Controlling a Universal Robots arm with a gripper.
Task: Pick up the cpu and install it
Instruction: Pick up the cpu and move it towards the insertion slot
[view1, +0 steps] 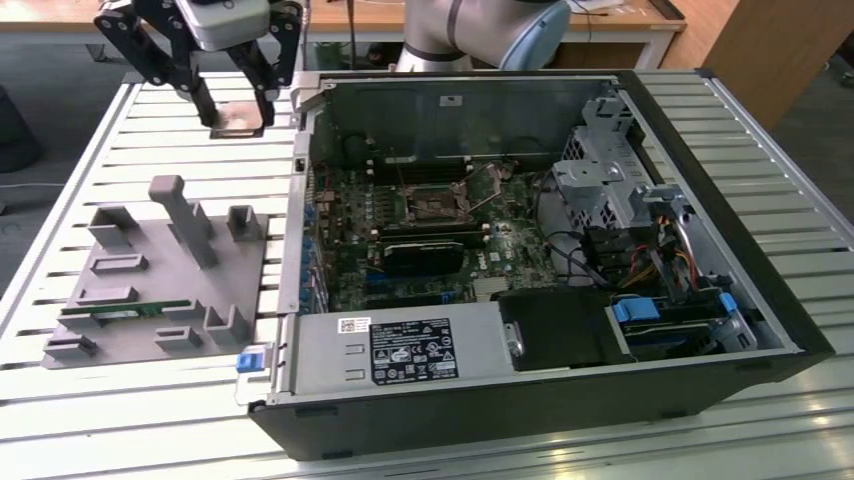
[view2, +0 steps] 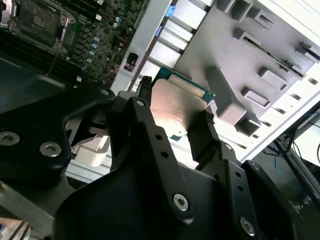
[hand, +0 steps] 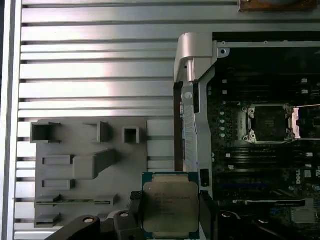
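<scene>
Your claw (view1: 243, 120) is shut on the cpu (hand: 170, 206). Its two fingers (view2: 141, 102) pinch the chip by two opposite edges, with the shiny side facing the wrist cameras. The cpu hangs in the air over the tabletop (view1: 154, 135). It is just outside the case (view1: 747, 300) wall, near the case's far corner on the exterior view's left. The grey holder (view1: 254, 265) lies on the tabletop close by, beside the case. Inside the case, the socket (hand: 267, 122) looks open and empty.

I think a few things could go wrong from here. The fingers hold only thin edges, so a bump or a quick swing could make the chip slip, tilt or drop. The case wall stands between the chip and the socket, so a path that is too low could knock the chip on it. The socket's lid frame stands up beside it and could catch a finger. A chip that lands tilted or turned the wrong way could bend the socket's little pins. Pushing hard would make that worse.
</scene>
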